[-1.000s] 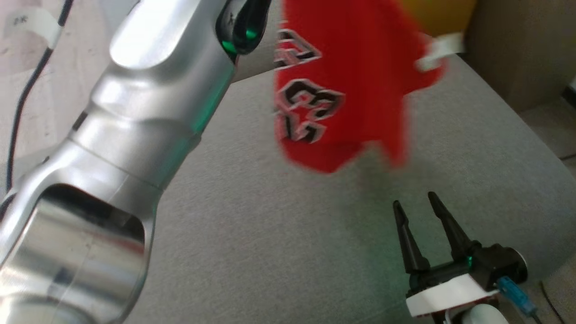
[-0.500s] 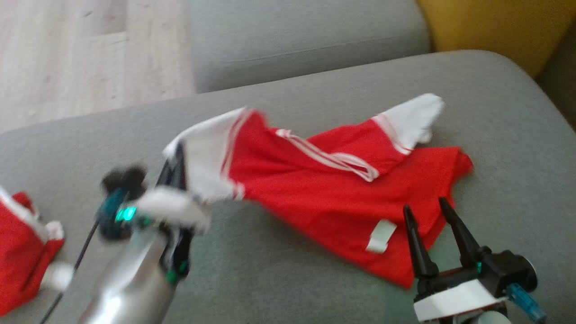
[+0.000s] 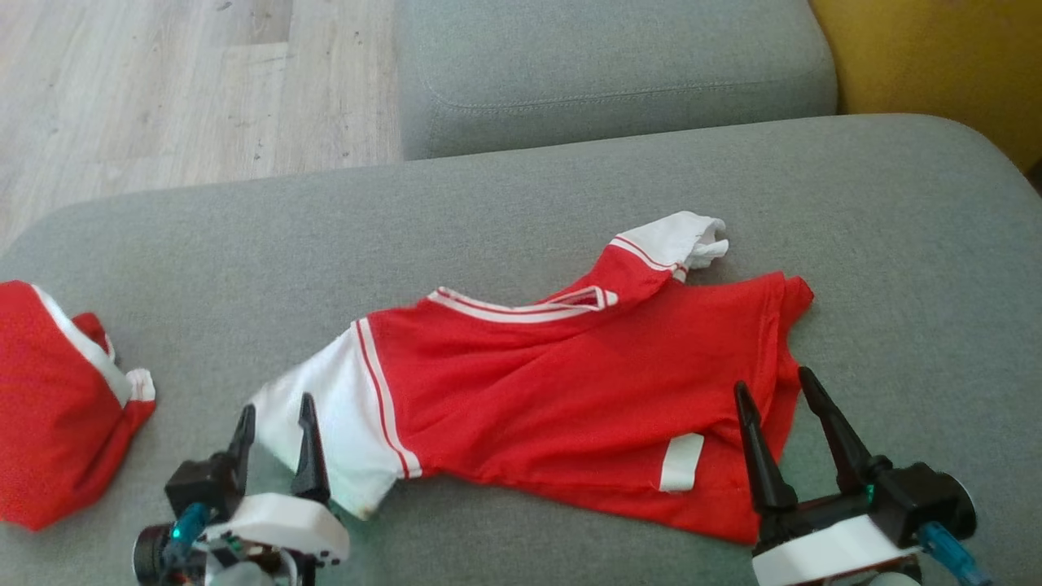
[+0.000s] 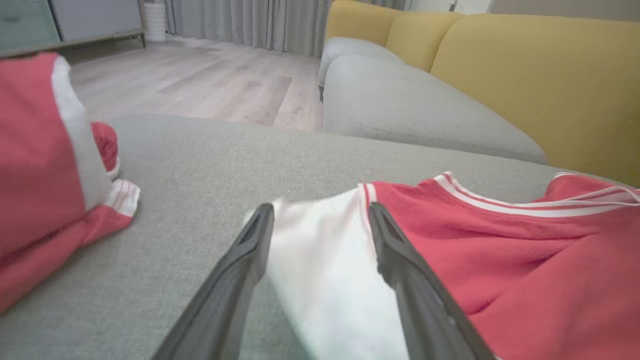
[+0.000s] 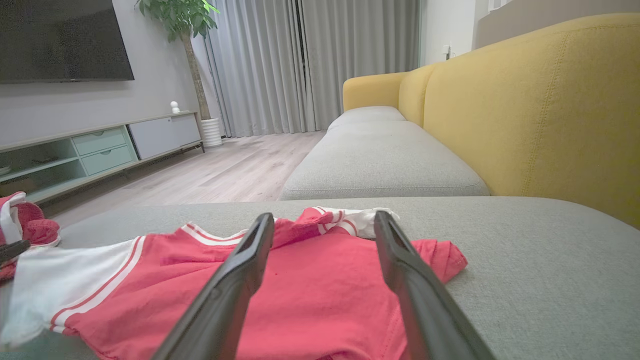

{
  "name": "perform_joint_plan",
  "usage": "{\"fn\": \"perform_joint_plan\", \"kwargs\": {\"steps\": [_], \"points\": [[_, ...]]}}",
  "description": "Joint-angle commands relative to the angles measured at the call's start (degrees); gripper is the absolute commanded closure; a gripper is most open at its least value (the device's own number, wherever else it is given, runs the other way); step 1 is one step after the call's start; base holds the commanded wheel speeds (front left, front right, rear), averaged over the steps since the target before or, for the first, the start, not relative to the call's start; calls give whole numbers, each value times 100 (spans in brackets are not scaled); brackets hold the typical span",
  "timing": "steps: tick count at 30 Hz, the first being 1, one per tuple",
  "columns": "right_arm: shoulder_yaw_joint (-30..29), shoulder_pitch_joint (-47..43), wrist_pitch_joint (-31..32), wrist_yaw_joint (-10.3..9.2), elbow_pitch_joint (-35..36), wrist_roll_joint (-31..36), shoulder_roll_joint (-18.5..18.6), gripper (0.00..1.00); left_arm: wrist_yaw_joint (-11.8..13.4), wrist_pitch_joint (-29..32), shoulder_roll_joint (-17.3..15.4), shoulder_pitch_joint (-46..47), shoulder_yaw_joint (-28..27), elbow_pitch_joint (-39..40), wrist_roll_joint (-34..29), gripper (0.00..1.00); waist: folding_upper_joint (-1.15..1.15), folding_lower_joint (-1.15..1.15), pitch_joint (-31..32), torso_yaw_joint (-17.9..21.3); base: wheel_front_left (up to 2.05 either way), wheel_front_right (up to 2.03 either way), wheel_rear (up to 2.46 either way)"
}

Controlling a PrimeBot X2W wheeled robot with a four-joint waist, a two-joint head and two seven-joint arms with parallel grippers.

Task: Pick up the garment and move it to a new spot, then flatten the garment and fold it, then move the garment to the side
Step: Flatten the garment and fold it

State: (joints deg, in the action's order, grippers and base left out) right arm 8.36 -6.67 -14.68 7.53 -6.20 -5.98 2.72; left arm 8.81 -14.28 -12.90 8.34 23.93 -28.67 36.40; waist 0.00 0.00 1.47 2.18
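Observation:
A red garment (image 3: pixel 570 391) with white sleeves and striped trim lies rumpled on the grey cushion (image 3: pixel 521 203), one white sleeve (image 3: pixel 334 431) stretched toward the lower left. My left gripper (image 3: pixel 277 411) is open, its fingers framing that sleeve (image 4: pixel 325 260) with a gap between them. The right gripper (image 3: pixel 773 387) stands open over the garment's lower right edge (image 5: pixel 320 295), holding nothing. A white tag (image 3: pixel 680 462) shows near the hem.
A second red and white garment (image 3: pixel 57 407) lies bunched at the cushion's left edge (image 4: pixel 45 175). Beyond are another grey seat cushion (image 3: pixel 610 73), a yellow sofa back (image 5: pixel 525 110) and wooden floor (image 3: pixel 179 89).
The left arm swung the garment down from the air onto the cushion, let go of the white sleeve and drew back to the lower left. The head camera shifted too.

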Motion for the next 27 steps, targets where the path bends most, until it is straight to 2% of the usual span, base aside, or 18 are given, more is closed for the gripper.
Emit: {"fn": "perform_joint_plan", "kwargs": {"steps": [1,8,14,21,27], "points": [[138,143,-32,-4,204,21,16,0,160,-72,-147,153,-259,379,-271,0,0,0,12,2,0,0,0],[53,115,-32,-4,210,-6,16,0,476,-72,-177,-380,-362,940,-716,0,0,0,12,81,0,0,0],[68,118,-32,-4,221,-23,16,0,637,-44,-566,-417,-278,587,-1156,0,0,0,-112,97,0,0,0],[132,262,-32,-4,201,5,29,0,336,119,-784,316,-200,-441,-1239,0,0,0,-367,114,0,0,0],[143,419,-32,-4,213,9,92,0,40,368,-793,958,-44,-1280,-1276,0,0,0,-626,187,0,0,0]]}}
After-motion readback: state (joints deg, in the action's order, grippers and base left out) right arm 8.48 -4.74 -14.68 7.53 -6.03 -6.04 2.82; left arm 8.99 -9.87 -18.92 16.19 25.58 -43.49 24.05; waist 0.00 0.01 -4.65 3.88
